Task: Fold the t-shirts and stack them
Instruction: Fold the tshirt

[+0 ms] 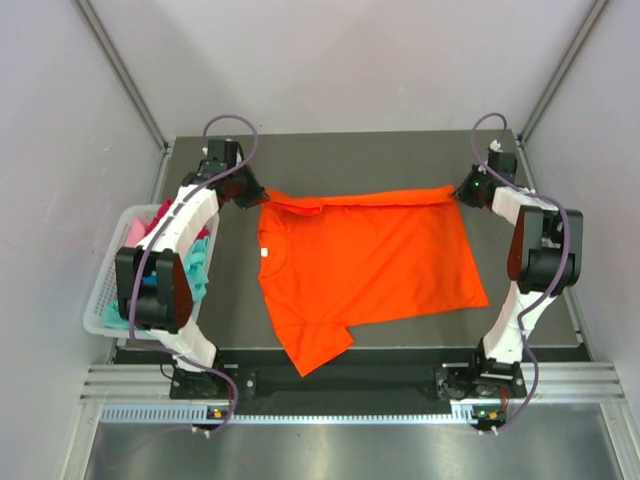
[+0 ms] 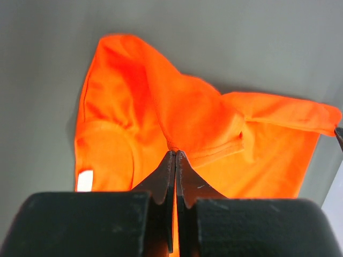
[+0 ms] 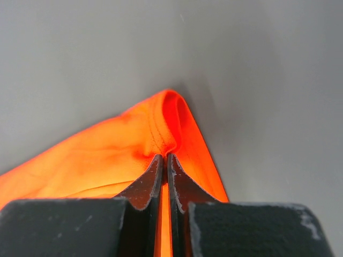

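Observation:
A bright orange t-shirt lies spread on the dark table, its far edge folded over and pulled taut between both grippers. My left gripper is shut on the shirt's far left corner; the left wrist view shows its jaws pinching the orange cloth at the tips. My right gripper is shut on the far right corner; the right wrist view shows its jaws pinching a fold of the cloth at the tips. One sleeve hangs toward the near edge. Magenta, pale pink and teal shirts lie in the basket.
A white plastic lattice basket stands on the table's left side, beside the left arm. Grey walls close in the cell on the left, right and far sides. A metal rail runs along the near edge.

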{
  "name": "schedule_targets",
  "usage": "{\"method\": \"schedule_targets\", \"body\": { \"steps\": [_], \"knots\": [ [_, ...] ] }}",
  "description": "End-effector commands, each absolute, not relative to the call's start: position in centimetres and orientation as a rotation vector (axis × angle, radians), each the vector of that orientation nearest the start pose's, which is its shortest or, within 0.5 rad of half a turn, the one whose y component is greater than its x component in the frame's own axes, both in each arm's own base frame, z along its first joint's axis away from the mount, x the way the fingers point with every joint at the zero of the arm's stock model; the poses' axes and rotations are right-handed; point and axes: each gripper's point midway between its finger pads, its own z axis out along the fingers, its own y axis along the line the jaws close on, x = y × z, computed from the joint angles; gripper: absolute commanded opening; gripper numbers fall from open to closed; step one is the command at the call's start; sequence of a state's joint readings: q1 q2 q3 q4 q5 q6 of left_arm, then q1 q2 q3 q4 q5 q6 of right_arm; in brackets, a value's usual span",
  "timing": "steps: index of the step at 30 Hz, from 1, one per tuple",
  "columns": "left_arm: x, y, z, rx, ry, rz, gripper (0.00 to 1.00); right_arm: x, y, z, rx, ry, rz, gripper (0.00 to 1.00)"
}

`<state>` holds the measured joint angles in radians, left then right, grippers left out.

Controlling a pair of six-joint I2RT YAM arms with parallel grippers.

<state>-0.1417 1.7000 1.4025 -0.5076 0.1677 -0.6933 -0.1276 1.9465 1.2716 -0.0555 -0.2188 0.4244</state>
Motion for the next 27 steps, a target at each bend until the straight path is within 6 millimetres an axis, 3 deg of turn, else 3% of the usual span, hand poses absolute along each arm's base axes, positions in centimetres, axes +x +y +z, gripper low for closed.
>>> {"method": "schedule_targets", "body": {
  "steps": [1, 7, 11, 14, 20, 27],
  "knots": [
    [40.9, -12.3, 17.6, -0.595, 2.386, -0.603, 0.00, 49.2, -2.2, 9.6, 0.496, 2.222, 0.339, 0.00],
    [37.0, -12.8, 16.1, -0.587, 2.428, -0.578, 0.00, 46.9, -2.9, 9.3, 0.497, 2.265, 0.263, 0.00],
    [34.1, -13.0, 13.0, -0.595, 2.496, -0.561, 0.00, 45.2, -2.8, 7.9, 0.509, 2.302, 0.251, 0.00],
    [32.4, -13.6, 11.8, -0.591, 2.544, -0.583, 0.00, 44.3, -2.8, 6.9, 0.522, 2.315, 0.244, 0.00],
    [30.3, -14.4, 9.8, -0.566, 2.598, -0.536, 0.00, 43.5, -3.5, 5.9, 0.552, 2.331, 0.197, 0.00],
    [29.6, -13.4, 10.1, -0.563, 2.585, -0.455, 0.00, 43.3, -4.1, 6.5, 0.561, 2.317, 0.166, 0.00]
  ]
}}
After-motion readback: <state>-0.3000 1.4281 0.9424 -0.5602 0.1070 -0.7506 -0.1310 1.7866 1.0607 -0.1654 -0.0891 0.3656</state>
